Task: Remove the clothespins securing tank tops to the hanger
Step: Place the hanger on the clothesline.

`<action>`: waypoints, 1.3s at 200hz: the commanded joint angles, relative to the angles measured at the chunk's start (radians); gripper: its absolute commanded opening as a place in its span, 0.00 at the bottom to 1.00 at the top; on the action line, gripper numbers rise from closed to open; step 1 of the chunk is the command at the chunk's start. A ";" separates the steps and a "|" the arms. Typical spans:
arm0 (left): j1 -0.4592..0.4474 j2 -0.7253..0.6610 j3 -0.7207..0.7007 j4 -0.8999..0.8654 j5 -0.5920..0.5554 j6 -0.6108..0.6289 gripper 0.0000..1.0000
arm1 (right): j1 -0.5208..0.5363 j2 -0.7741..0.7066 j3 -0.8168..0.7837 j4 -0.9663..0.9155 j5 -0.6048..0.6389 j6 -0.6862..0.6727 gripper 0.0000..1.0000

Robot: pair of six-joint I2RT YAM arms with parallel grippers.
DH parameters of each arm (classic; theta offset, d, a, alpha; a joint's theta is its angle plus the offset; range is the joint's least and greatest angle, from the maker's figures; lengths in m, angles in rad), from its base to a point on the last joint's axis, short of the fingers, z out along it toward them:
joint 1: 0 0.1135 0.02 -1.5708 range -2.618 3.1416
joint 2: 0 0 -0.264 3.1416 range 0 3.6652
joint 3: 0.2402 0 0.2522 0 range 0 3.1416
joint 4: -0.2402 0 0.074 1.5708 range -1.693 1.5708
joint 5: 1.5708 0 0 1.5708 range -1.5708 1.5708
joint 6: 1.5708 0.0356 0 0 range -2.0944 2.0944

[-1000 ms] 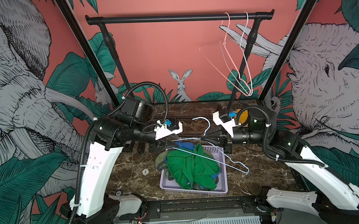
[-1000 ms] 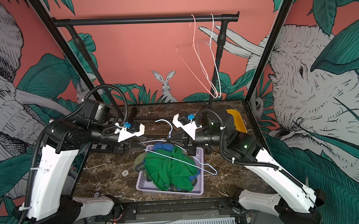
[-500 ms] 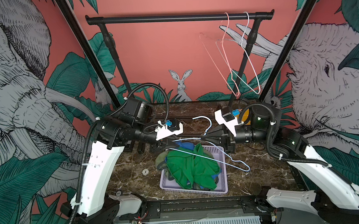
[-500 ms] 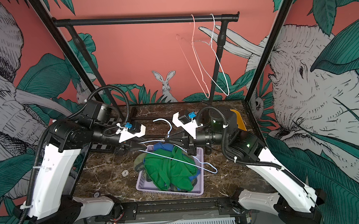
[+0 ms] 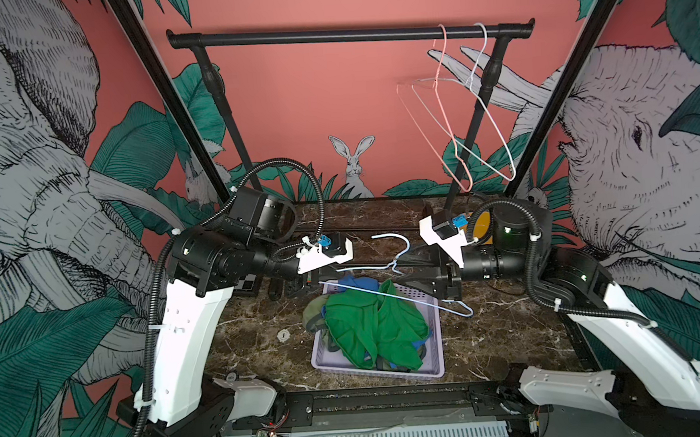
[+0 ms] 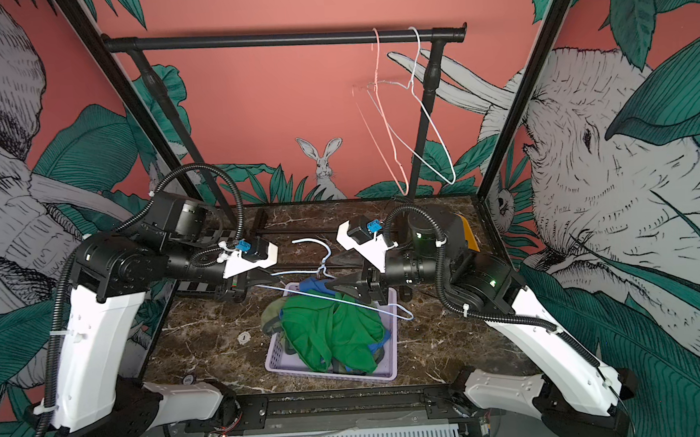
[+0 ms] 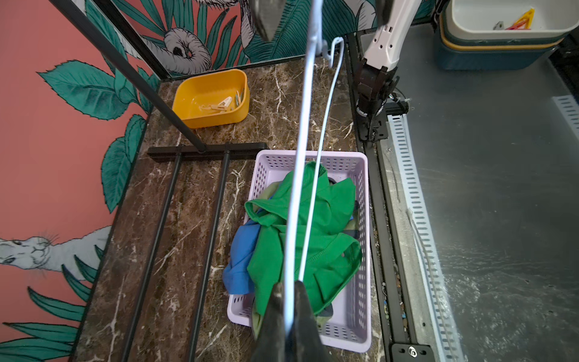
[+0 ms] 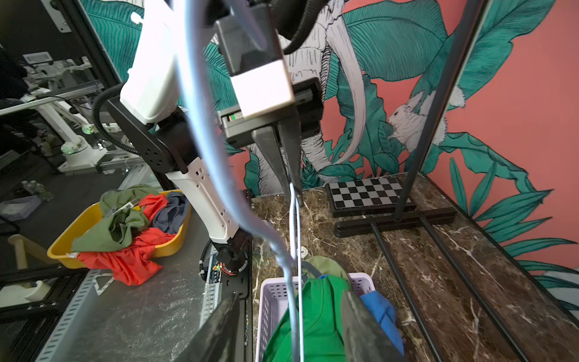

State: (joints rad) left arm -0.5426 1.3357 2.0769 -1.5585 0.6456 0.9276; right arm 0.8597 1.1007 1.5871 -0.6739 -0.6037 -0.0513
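Observation:
The three tank tops lie piled in the lavender basket [image 7: 360,282]: bright green [image 7: 313,238] on top, blue [image 7: 244,250] and olive [image 8: 326,266] beneath. A bare light-blue wire hanger [image 5: 386,294] hangs level above them. My left gripper [image 7: 288,288] is shut on one end of its wire, as both top views show [image 6: 275,279]. At the hook side my right gripper [image 8: 289,310] stands open, its fingers [image 8: 354,307] apart on either side of the wire without touching it. Several clothespins [image 7: 219,106] lie in the yellow tub [image 7: 188,103] at the table's back corner.
A black clothes rail [image 5: 349,34] spans the back and carries two empty wire hangers [image 5: 450,117]. Its base bars [image 7: 188,203] run along the table beside the basket. A checkerboard [image 8: 369,194] lies by the rack foot. A yellow bin of clothes [image 8: 94,219] stands off the table.
My left gripper has shut on the hanger wire. My right gripper has opened and let the hanger go. The empty hangers on the rail have swung.

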 commanded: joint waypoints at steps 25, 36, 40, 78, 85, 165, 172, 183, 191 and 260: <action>-0.001 0.018 0.058 -0.104 -0.033 0.078 0.00 | 0.006 -0.122 -0.013 -0.213 0.142 0.003 0.59; -0.002 0.012 0.058 -0.105 -0.036 0.087 0.00 | 0.006 -0.144 -0.027 -0.248 0.178 0.007 0.59; 0.000 0.011 0.058 -0.102 -0.035 0.089 0.00 | 0.006 -0.151 -0.034 -0.262 0.185 0.009 0.59; -0.001 0.007 0.091 -0.095 -0.011 0.079 0.00 | 0.006 -0.188 -0.120 -0.325 0.223 0.035 0.59; -0.002 0.007 0.097 -0.094 -0.004 0.075 0.00 | 0.006 -0.189 -0.134 -0.329 0.221 0.039 0.59; -0.002 0.010 0.133 -0.083 0.031 0.057 0.00 | 0.007 -0.162 -0.183 -0.365 0.246 0.036 0.57; -0.002 0.010 0.134 -0.081 0.032 0.053 0.00 | 0.007 -0.159 -0.187 -0.366 0.244 0.036 0.56; -0.002 0.009 0.134 -0.077 0.034 0.051 0.00 | 0.007 -0.153 -0.188 -0.369 0.233 0.035 0.52; -0.001 0.008 0.133 -0.071 0.036 0.045 0.00 | 0.007 -0.149 -0.189 -0.373 0.229 0.035 0.47; -0.002 0.038 0.110 0.096 0.035 -0.114 0.11 | 0.007 -0.168 -0.187 -0.384 0.225 0.038 0.00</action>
State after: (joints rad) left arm -0.5426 1.3613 2.1899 -1.5383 0.6495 0.8875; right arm 0.8623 0.9535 1.3994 -1.0573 -0.3790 -0.0181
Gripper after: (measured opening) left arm 0.052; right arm 0.050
